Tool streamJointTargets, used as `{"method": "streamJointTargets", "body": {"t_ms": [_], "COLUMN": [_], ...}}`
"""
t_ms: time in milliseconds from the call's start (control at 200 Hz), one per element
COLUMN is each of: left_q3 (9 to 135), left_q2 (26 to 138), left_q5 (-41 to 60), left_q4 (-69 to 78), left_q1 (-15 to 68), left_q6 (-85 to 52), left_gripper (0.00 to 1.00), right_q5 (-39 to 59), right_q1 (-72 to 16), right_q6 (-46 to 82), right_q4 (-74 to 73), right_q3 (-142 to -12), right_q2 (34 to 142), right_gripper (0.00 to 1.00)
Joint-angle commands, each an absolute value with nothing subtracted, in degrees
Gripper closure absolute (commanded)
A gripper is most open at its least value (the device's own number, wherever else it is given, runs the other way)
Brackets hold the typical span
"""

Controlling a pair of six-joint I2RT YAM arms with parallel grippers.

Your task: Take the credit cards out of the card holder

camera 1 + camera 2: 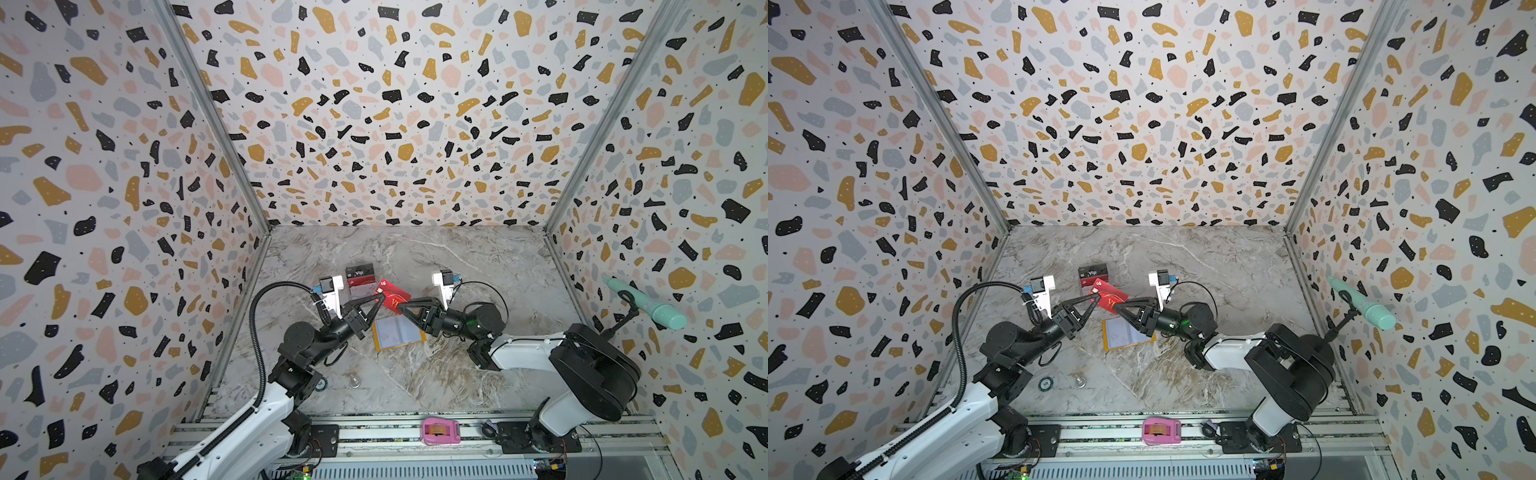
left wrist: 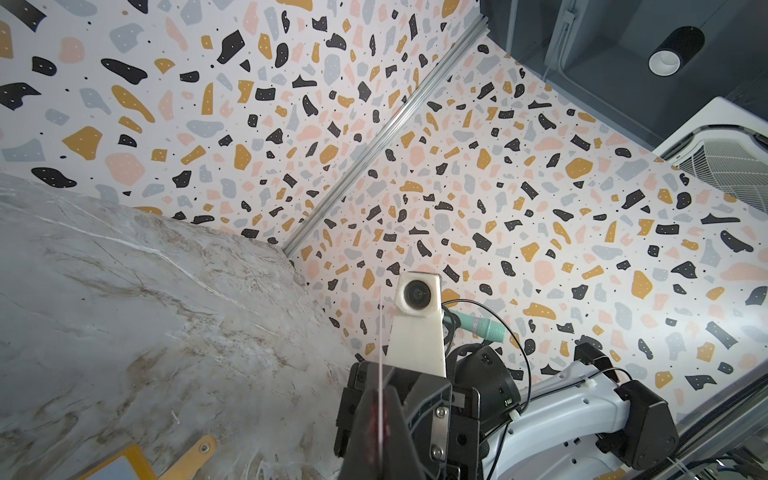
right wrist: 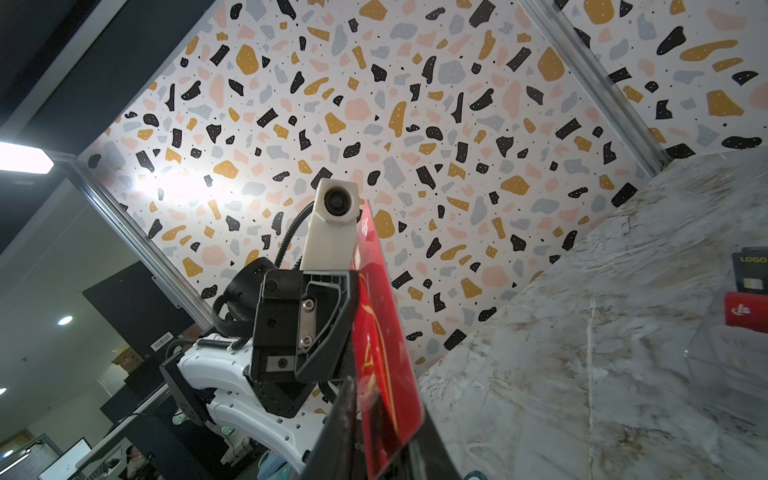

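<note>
A: L tool point(image 1: 380, 296) is pinching red card point(image 1: 394, 299), lifted clear of card holder point(image 1: 397, 332). R tool point(image 1: 402, 307)?
B: Jaws narrow round other end; can't tell if gripping. Risk: L letting go early, card dropping.

A robot test booth in an office: patterned panels point(image 1: 395, 104) on aluminium rails point(image 1: 211, 104), desk monitor point(image 3: 66, 459) beyond.
</note>
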State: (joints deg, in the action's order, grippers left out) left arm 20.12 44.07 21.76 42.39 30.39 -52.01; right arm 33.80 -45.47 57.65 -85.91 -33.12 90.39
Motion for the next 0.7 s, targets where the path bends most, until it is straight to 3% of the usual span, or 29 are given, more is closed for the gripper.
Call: {"method": "streamJointTargets", "body": {"t_ms": [0,205,335,410,521,696], "left_q3": [19.7,20.8,22.7,23.7,25.9,32.5], "left_q2": [43.7,43.2,42.3,41.5,40.0,38.9], "left_q5": [21.3,21.3,21.4,20.4,18.8,17.2], "left_q4": [46.5,42.1,35.5,31.3,23.4,5.9], "left_q1": [30.4,30.4,30.4,30.4,30.4,30.4], "left_q6": [-51.2,-48.3,-45.1,-42.9,-37.6,-26.0], "left_gripper": [1.00,1.00,0.61,0.45,0.29,0.15], "right_q5": [34.0,34.1,34.3,34.8,36.6,43.1], "right_q1": [-45.8,-45.7,-45.2,-44.4,-42.3,-36.6], "right_q6": [59.6,61.2,61.2,61.0,60.2,59.0], "right_q4": [-90.8,-93.4,-93.1,-92.7,-89.8,-85.4], "right_q3": [-35.2,-35.2,-34.2,-33.4,-31.9,-29.0], "right_q2": [90.8,92.0,91.1,90.1,88.0,84.2], "right_gripper": [0.85,0.97,1.00,1.00,1.00,1.00]}}
